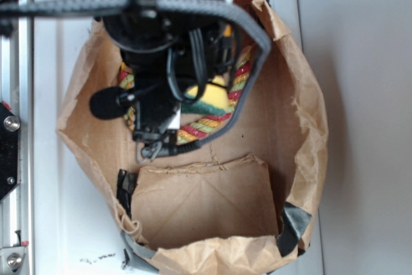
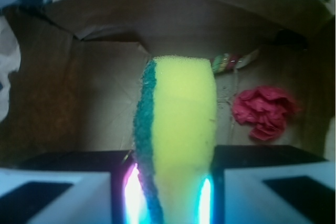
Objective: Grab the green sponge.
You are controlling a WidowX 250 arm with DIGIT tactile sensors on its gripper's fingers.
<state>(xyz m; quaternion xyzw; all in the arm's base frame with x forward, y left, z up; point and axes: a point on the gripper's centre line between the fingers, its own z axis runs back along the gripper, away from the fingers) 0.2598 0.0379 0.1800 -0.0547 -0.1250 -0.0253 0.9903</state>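
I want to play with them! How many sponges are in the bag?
1. The green sponge stands pinched between the jaws of the gripper, above the paper bag floor. The arm hides part of the bag, so another could be out of sight.

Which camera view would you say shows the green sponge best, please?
The wrist view: the green sponge fills the frame's centre between the fingers. In the exterior view the arm hides part of it.
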